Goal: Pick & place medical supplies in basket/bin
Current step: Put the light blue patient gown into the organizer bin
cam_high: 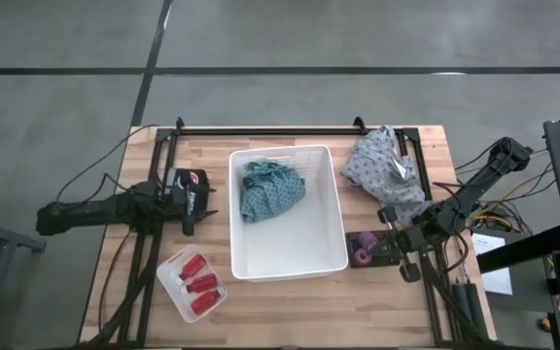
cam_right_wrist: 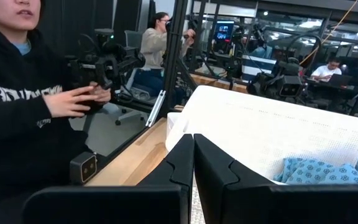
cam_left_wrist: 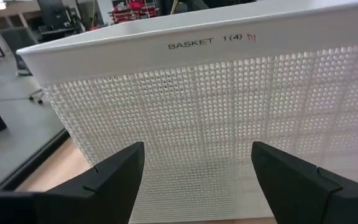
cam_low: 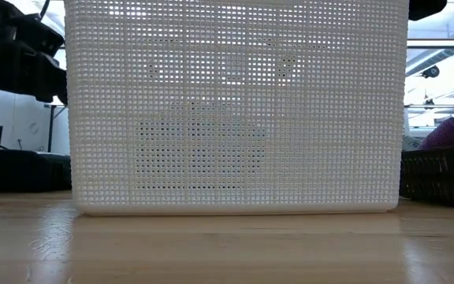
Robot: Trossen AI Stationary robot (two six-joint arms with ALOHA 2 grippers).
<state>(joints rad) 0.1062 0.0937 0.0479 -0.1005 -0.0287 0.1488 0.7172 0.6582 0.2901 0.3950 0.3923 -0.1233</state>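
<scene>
Teal cloth (cam_high: 271, 189) in basket (cam_high: 331, 209); grey cloth (cam_high: 382, 167) to its right, bottle tray (cam_high: 170, 279) front-left.

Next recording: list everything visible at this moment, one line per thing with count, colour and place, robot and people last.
basket: one, white, deep, centre of the table
teal cloth: one, teal patterned, bunched inside the basket at its far end
grey cloth: one, grey patterned, bunched on the table right of the basket
small tray: one, translucent white, near-left of the basket
red bottles: three, red with white caps, lying in the small tray
purple roll: at least one, purple, in a black tray right of the basket's near corner
table: one, light wood
person: one close by in a dark top, others farther back in the room
left gripper: open, empty, beside the basket's left wall
right gripper: shut, empty, near the grey cloth
</scene>
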